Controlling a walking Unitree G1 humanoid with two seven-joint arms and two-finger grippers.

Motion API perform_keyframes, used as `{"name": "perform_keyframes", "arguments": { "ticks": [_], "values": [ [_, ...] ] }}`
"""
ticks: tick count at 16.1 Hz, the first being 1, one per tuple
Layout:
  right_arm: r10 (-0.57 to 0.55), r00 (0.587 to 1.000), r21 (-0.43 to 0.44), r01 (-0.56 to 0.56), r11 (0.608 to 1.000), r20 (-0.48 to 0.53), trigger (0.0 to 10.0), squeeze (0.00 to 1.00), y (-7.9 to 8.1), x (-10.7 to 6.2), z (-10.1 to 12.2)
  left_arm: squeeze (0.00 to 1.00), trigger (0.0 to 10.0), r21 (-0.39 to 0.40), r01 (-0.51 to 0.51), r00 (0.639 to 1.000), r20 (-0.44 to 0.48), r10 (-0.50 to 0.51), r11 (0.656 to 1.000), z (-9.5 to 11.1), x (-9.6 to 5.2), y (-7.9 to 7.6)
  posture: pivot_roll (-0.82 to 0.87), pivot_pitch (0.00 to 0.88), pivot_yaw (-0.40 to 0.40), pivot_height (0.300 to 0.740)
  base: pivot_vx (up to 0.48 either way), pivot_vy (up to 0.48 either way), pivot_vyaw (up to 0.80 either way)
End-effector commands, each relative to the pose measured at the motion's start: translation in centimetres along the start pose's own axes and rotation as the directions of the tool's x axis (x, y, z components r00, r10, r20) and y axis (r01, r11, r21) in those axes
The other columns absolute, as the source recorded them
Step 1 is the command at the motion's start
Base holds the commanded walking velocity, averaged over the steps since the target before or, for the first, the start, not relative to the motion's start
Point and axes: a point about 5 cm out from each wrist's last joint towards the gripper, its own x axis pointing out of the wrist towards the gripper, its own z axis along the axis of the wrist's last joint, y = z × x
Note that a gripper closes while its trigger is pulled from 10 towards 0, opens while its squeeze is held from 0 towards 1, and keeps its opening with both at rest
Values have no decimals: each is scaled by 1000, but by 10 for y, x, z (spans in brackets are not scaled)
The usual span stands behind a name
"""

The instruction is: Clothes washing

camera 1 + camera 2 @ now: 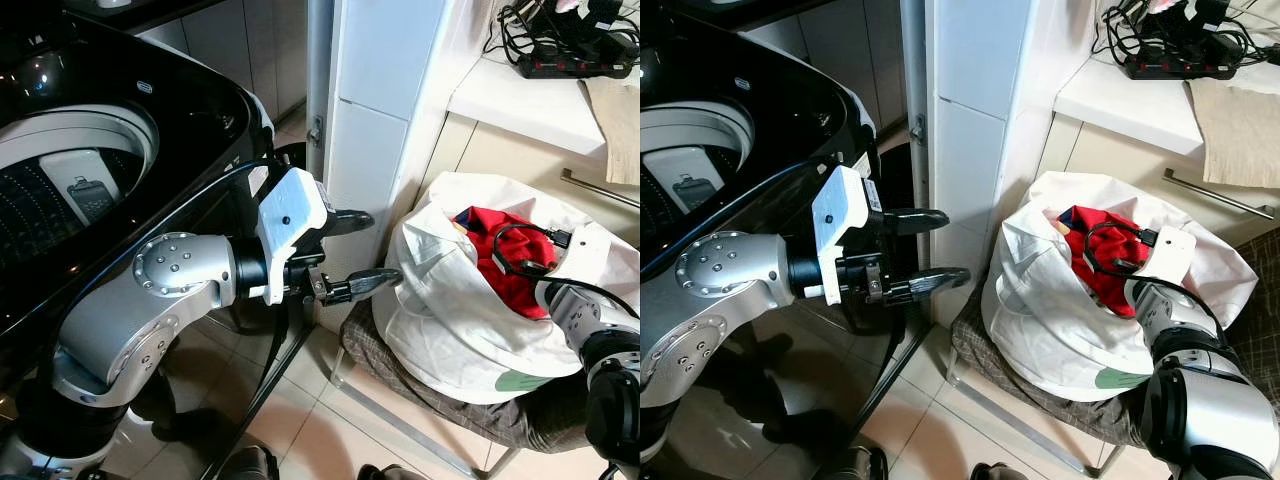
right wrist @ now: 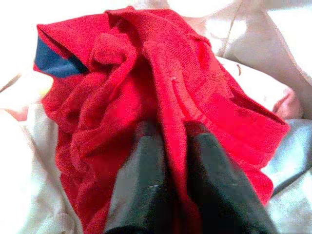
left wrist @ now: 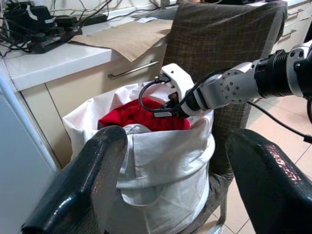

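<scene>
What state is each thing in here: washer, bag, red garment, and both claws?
Washer: lid open, drum exposed.
Bag: on the chair, mouth open.
Red garment: in the bag, a fold pinched.
Right claw: inside the bag, shut on the red garment.
Left claw: open, holding nothing, between washer and bag.

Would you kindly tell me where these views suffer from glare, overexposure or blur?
Left eye view: ceiling light glares off the glossy black washing machine. Right wrist view: the white laundry bag is blown out around the red garment, and the right gripper is soft-focused. Left wrist view: the left gripper's fingers blur up close.
</scene>
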Motion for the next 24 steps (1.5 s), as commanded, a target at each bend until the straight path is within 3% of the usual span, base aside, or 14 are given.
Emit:
{"name": "perform_keyframes", "arguments": {
  "ticks": [1,6,8,9,10,12,14,15,16,17,19,21,23,24],
  "values": [
    [14,997,0,-14,1000,69,0,0,-1,-1,22,0,10000,2,-35,999,7,35,999,-1,-2,3,128,111,-50,740,0,0,0],
    [77,970,-80,-60,995,231,0,0,-4,-9,67,0,10000,4,-133,989,70,133,991,1,-6,13,60,55,-59,740,0,0,0],
    [241,892,-221,-165,961,382,0,0,5,-32,119,0,10000,18,-213,971,120,209,977,5,-9,21,24,24,-56,740,0,0,0],
    [241,892,-221,-165,961,382,0,0,5,-32,119,0,10000,18,-213,971,120,209,977,5,-9,21,24,24,-56,740,0,0,0],
    [447,777,-237,-380,894,443,0,0,27,-61,154,0,10000,28,-273,949,171,264,962,11,-6,29,5,3,-55,740,0,0,0],
    [635,612,-298,-567,767,471,0,0,52,-97,181,0,10000,33,-284,937,223,270,958,19,2,32,-4,0,-54,740,0,0,0],
    [756,458,-342,-695,632,468,0,0,77,-127,193,0,10000,28,-314,914,279,294,949,27,11,37,-19,0,-55,740,0,0,0],
    [779,420,-351,-721,598,465,0,0,83,-134,194,0,10000,25,-322,907,293,301,946,30,13,38,-19,0,-55,740,0,0,0],
    [835,323,-353,-793,496,446,0,0,99,-150,194,0,10000,-4,-332,892,324,315,943,35,18,41,-20,0,-59,740,0,0,0],
    [880,235,-355,-848,393,414,0,0,113,-163,190,1000,10000,-45,-349,873,348,342,936,40,22,46,-19,0,-62,740,0,0,0],
    [922,113,-331,-911,245,369,0,0,136,-178,180,1000,10000,-48,-316,865,395,308,948,47,30,44,-16,0,-67,740,0,0,0],
    [939,70,-307,-935,180,337,0,0,151,-182,171,1000,10000,-64,-263,865,426,264,963,50,37,37,-17,0,-71,740,0,0,0],
    [952,46,-281,-950,135,303,0,0,165,-187,162,0,10000,-64,-237,879,411,242,969,46,47,30,-17,0,-78,740,0,0,0],
    [954,34,-270,-955,118,297,0,0,169,-190,160,0,10000,-65,-245,883,398,250,967,43,52,29,-17,0,-78,740,0,0,0]
  ]
}}
